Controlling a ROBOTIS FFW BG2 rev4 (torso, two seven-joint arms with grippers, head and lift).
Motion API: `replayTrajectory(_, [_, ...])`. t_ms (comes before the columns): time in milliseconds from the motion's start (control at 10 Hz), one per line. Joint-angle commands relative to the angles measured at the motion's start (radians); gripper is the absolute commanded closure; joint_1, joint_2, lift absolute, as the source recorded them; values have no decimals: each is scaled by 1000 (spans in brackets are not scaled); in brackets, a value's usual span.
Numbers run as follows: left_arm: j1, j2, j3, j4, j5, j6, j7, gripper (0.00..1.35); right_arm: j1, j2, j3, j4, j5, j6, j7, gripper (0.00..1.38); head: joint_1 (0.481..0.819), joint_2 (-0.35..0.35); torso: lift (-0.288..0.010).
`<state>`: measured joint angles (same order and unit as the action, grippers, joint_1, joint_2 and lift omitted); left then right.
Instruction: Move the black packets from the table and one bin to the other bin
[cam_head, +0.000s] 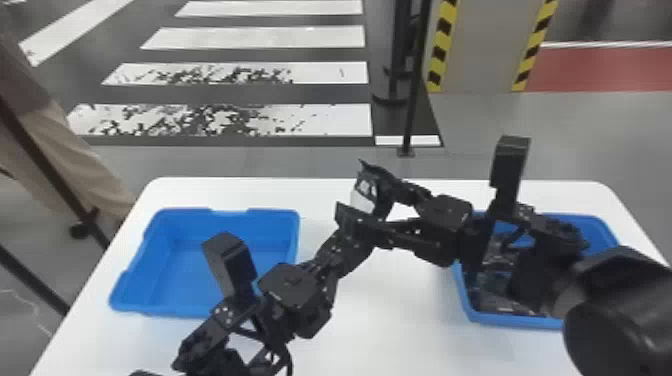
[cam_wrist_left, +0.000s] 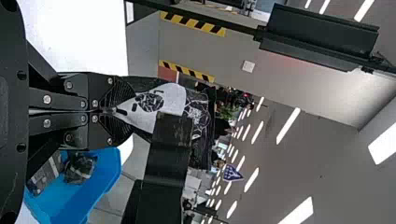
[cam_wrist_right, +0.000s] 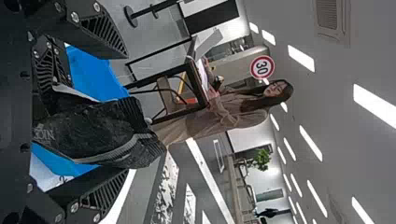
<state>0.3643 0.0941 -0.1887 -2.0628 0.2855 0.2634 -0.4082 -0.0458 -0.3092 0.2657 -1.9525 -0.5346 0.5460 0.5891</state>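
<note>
Right wrist view: black packet (cam_wrist_right: 100, 130), grey-striped side

The white table (cam_head: 400, 310), its far corners rounded, carries a blue left bin (cam_head: 185, 265) and, well apart from it, a blue right bin (cam_head: 515, 320).

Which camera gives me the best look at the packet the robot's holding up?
The right wrist view: the packet looks largest there, its dark face broad between the right gripper's open fingers. The left wrist view shows its patterned, pale-and-black side, partly hidden; the head view, just a small dark shape with a pale patch.
</note>
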Motion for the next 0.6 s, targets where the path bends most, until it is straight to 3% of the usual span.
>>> replayTrajectory(0, [1,-1,3,0,2,-1,0,1208,-40,-5,33,22,30,-4,-5,685,695,43,-110])
replayTrajectory(100, [1,-1,7,0,2,7,0,1208,-43,-7,49,12,30,-1,-15,1181,695,45,-110])
replayTrajectory(500, [9,-4,21,2,-4,14,0,1208,-35,-10,69,-49,68,58,-40,1167,695,81,-110])
